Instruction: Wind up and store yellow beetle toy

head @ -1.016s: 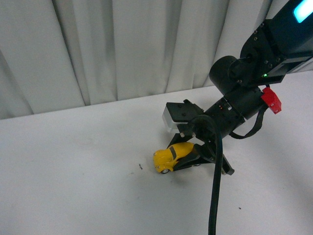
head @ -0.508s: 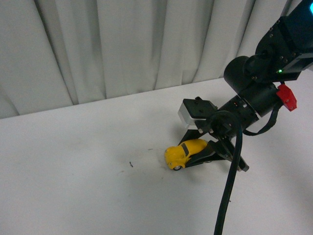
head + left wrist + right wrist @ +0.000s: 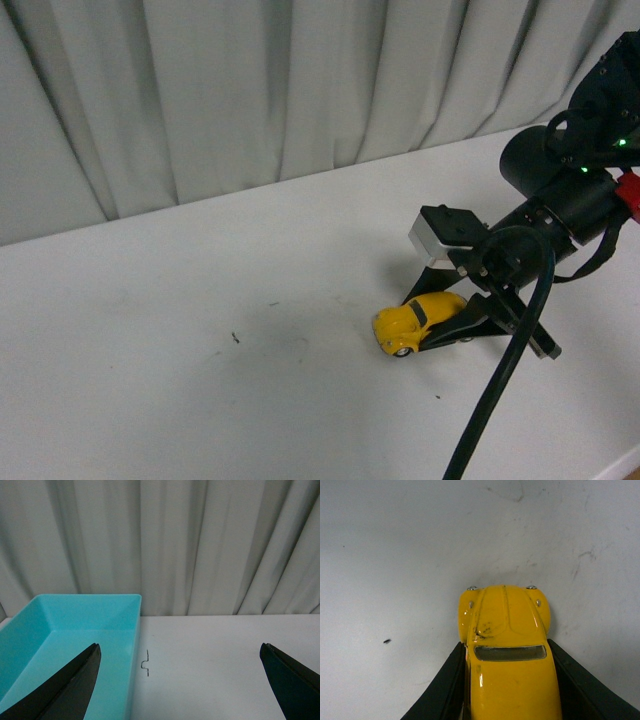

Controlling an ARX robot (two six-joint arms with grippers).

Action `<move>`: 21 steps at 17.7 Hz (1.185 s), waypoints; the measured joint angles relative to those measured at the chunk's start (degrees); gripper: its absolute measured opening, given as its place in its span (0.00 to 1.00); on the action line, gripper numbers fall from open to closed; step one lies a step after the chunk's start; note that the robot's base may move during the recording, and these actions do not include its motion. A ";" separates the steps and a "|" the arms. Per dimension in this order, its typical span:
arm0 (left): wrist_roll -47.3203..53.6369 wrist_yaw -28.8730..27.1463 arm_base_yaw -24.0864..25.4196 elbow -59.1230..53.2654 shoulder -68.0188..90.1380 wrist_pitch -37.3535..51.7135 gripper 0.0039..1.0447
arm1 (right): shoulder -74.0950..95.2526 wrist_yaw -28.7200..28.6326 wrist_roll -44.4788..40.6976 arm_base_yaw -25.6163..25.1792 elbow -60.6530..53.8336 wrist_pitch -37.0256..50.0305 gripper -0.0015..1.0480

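Note:
The yellow beetle toy rests with its wheels on the white table at the right of the front view. My right gripper is shut on the toy's rear half, its nose sticking out to the left. In the right wrist view the yellow beetle toy fills the lower middle, with a black finger pressed to each flank. My left gripper is open, seen only in its own wrist view, hovering over bare table beside a turquoise box.
A grey pleated curtain hangs behind the table. A thick black cable drops from the right arm toward the front edge. Small dark marks dot the tabletop. A black squiggle lies beside the box.
My right gripper and the beetle toy have shifted rightward across the front view over the last second, the toy staying low on the table in the same grip.

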 joint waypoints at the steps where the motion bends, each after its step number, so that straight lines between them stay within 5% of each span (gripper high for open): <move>1: 0.00 0.00 0.00 0.00 0.00 0.00 0.94 | -0.17 0.22 -0.17 -0.70 -0.09 -0.50 0.40; 2: 0.02 0.04 0.00 0.00 0.00 0.00 0.94 | -0.20 0.33 -0.39 -1.05 0.00 -1.31 0.40; 8: 0.02 0.02 0.00 0.00 0.00 0.00 0.94 | 0.61 2.34 -0.87 -2.14 0.63 -4.39 0.94; 21: 0.02 0.02 0.00 0.00 0.00 0.00 0.94 | 0.94 2.34 -1.66 -2.51 0.87 -3.72 0.94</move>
